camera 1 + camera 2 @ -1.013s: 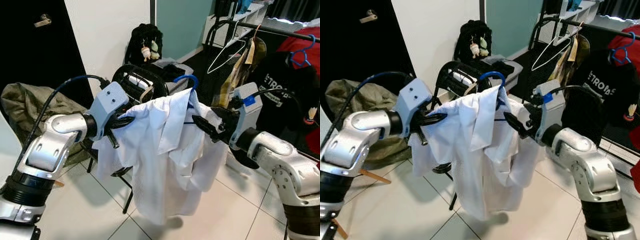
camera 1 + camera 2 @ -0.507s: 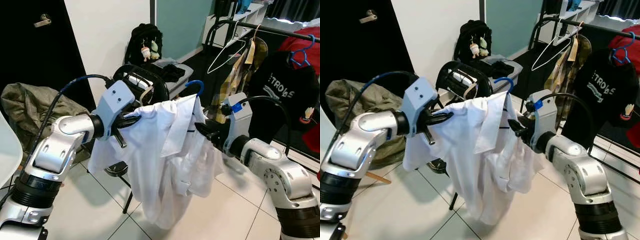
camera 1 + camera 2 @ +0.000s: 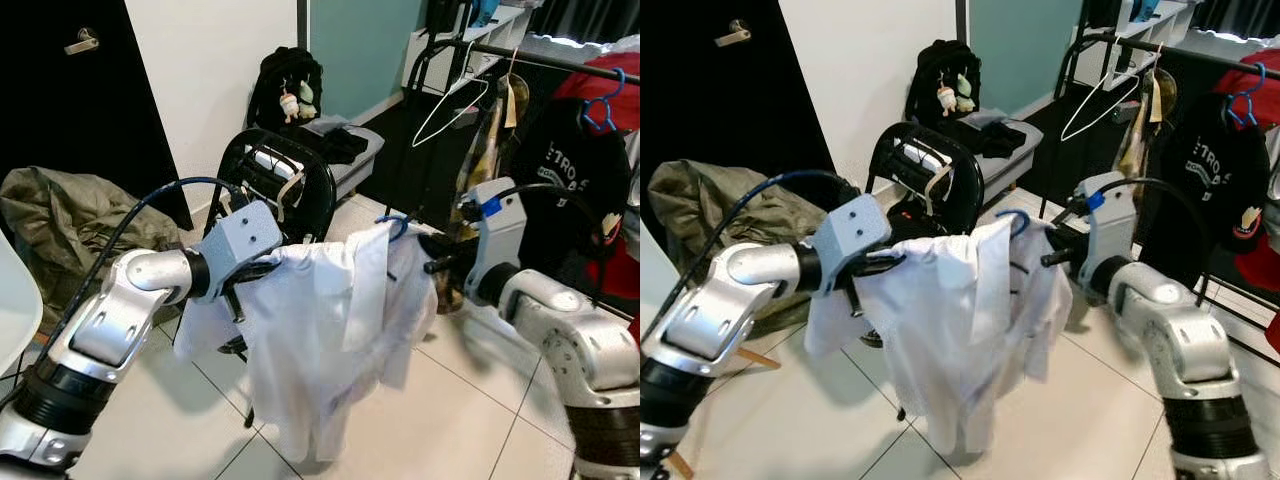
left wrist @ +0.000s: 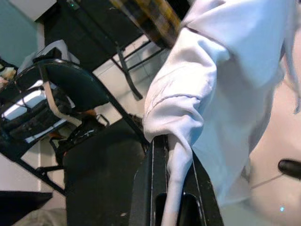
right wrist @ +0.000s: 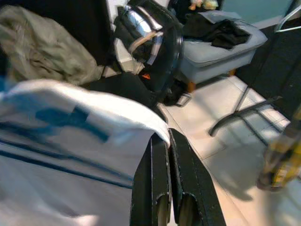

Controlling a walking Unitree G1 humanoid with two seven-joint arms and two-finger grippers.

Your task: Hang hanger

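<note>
A white shirt point(image 3: 320, 340) hangs on a blue hanger whose hook point(image 3: 397, 222) sticks up at the collar. The shirt is stretched in the air between my two arms, in front of a black chair. My left gripper point(image 3: 252, 274) is shut on the shirt's one shoulder; the left wrist view shows white cloth point(image 4: 188, 122) pinched between the fingers point(image 4: 153, 179). My right gripper point(image 3: 437, 256) is shut on the other shoulder, with the cloth edge point(image 5: 141, 123) at its fingertips. The hanger's blue bar point(image 5: 61, 117) shows through the fabric. The clothes rail point(image 3: 560, 60) runs at the far right, beyond my right arm.
On the rail hang an empty white hanger point(image 3: 450, 100), a plaid garment point(image 3: 480, 150) and a black T-shirt on a blue hanger point(image 3: 600, 110). A black chair point(image 3: 285, 180), a grey stool with dark clothes point(image 3: 345, 150) and a backpack point(image 3: 285, 85) stand behind. An olive bag point(image 3: 60, 215) lies left.
Both arms have brought the shirt and hanger lower and slightly to the right. The hook now sits below the chair's top, and the right gripper has shifted toward the rail.
</note>
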